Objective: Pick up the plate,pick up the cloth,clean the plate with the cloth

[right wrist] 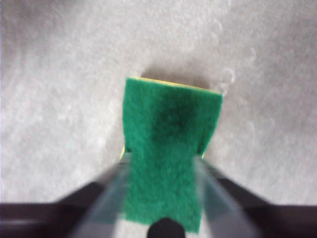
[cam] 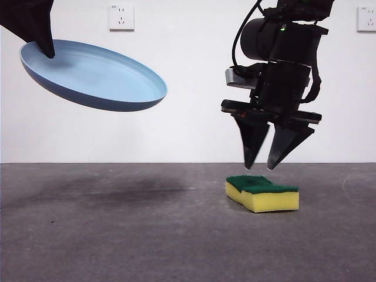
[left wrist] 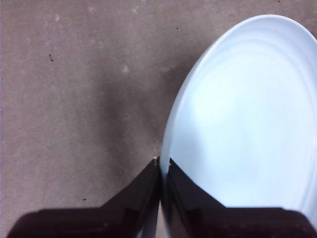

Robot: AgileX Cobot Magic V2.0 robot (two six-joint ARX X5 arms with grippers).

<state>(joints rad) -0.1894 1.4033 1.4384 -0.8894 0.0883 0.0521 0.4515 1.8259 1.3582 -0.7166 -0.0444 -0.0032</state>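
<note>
Left tool (left wrist: pixel 159 166) grips the plate (cam: pixel 94 73) by its rim, tilted aloft for wiping; right tool (cam: pixel 269 165), narrowly parted, hangs above the sponge (cam: pixel 262 193) at the plate's 4 o'clock.

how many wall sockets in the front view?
2. One white wall socket sits at top left above the round light blue plate; a second white socket is cut off by the right edge. More could be hidden behind the arm.
</note>
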